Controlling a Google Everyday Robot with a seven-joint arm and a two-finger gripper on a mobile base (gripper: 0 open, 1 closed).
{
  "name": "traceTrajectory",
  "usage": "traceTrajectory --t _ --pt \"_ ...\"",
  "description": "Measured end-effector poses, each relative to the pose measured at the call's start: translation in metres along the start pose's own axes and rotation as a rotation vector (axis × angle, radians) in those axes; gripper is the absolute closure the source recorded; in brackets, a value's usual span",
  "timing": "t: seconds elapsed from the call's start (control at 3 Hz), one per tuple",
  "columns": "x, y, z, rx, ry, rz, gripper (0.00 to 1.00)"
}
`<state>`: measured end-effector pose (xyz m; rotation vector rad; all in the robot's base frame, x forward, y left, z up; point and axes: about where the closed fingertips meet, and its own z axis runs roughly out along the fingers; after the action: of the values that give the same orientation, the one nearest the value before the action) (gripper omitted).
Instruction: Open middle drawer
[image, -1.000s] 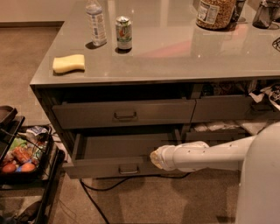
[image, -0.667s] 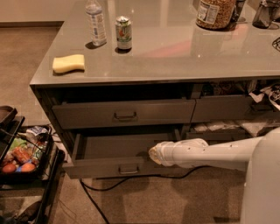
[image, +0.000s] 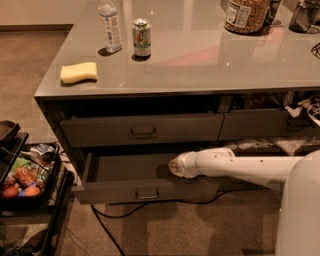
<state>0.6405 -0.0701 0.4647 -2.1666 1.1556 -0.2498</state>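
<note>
Dark-grey middle drawer (image: 115, 192) standing open (plain grey inside), loop handle (image: 147, 193) centred, gripper (image: 174, 167) over its right interior

My cream-white gripper (image: 174, 167), at the tip of my white tubular arm (image: 240, 165), sits just inside the wide dark-grey middle drawer (image: 110, 193), whose inside is plain grey. The glossy flat countertop (image: 210, 60) above is a paler grey, with a faint reddish sheen. On it I see a pale yellow rectangular sponge (image: 78, 72), a green-and-white metal can (image: 141, 37) and a clear plastic bottle with a white label (image: 110, 25). The carpeted floor (image: 190, 225) is dull brown, crossed by a thin black cable (image: 106, 224).
</note>
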Motion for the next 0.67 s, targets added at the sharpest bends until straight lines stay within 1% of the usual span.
traceTrajectory --t 0.33,0.67 --pt "0.01 0.0 0.01 -0.046 0.014 -0.005 1.0" --pt "0.011 0.026 0.019 -0.171 0.03 0.012 1.0"
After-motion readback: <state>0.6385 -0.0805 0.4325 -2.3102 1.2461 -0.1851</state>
